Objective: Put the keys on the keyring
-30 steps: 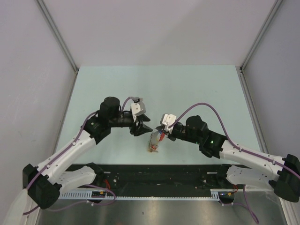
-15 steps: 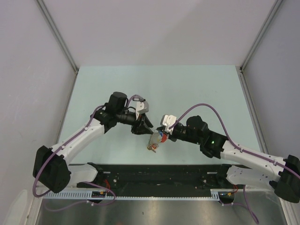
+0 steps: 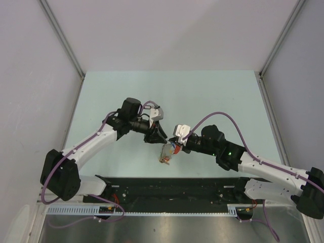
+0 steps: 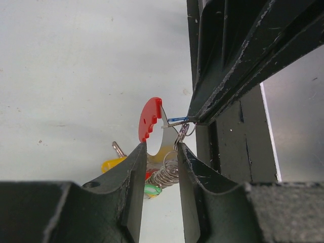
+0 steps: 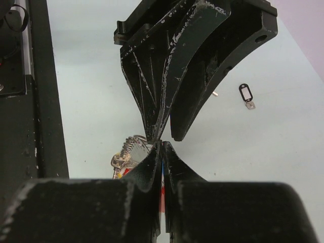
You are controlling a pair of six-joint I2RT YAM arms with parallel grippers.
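The keyring (image 3: 166,154) hangs at the table's near middle. In the left wrist view I see its red curved band (image 4: 150,119), a coil of rings (image 4: 164,174), and yellow (image 4: 112,164) and green (image 4: 151,190) tags. My right gripper (image 3: 175,146) is shut on it; red and blue slivers (image 5: 163,177) show between its fingers. A thin blue edge (image 4: 174,120) and a small ring (image 4: 181,132) stick out at its tips. My left gripper (image 4: 162,152) is open, jaws either side of the band and ring. A black-tagged key (image 5: 246,94) lies on the table.
The black rail (image 3: 167,185) with the arm bases runs along the table's near edge, just below the keyring. Both arms meet tip to tip over the pale table (image 3: 202,96). Grey walls (image 3: 30,76) enclose the left, right and back.
My left gripper has lowered a little and turned, its jaws closing at the keyring. The right gripper and keyring have hardly moved.
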